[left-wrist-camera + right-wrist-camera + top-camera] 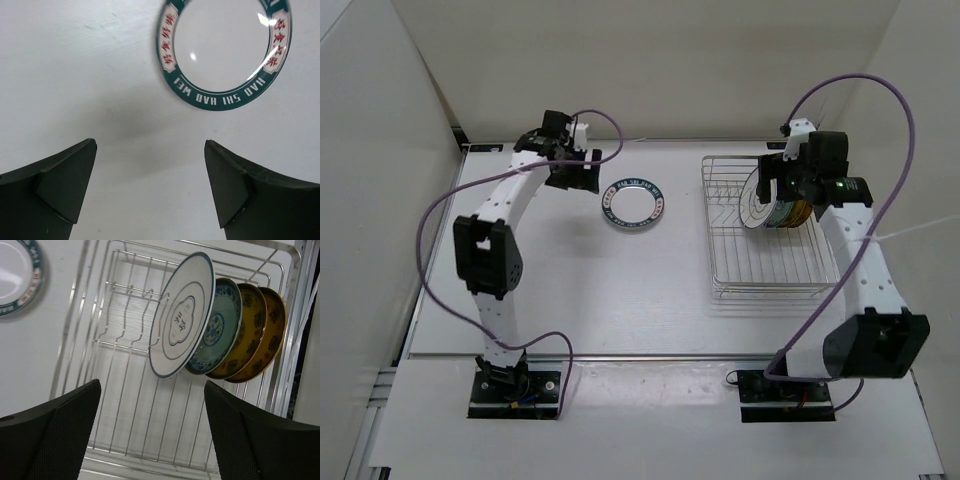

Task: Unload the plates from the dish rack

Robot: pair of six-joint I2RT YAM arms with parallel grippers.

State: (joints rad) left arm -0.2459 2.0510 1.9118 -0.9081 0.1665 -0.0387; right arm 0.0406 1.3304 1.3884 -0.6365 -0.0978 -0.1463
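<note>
My green-rimmed plate [225,47] has a white centre, and its dark green band carries white lettering and red characters on white panels. The worktop [75,75] under it is plain white. The dish rack [131,405] is silver wire. In it, the front plate [182,315] is white with a dark blue rim and a grey motif. The second plate [222,332] is teal with blue patterning. The third plate [250,335] and fourth plate [274,325] are glossy gold with dark motifs. My left claw [150,170] and right claw [152,410] are matte black.
</note>
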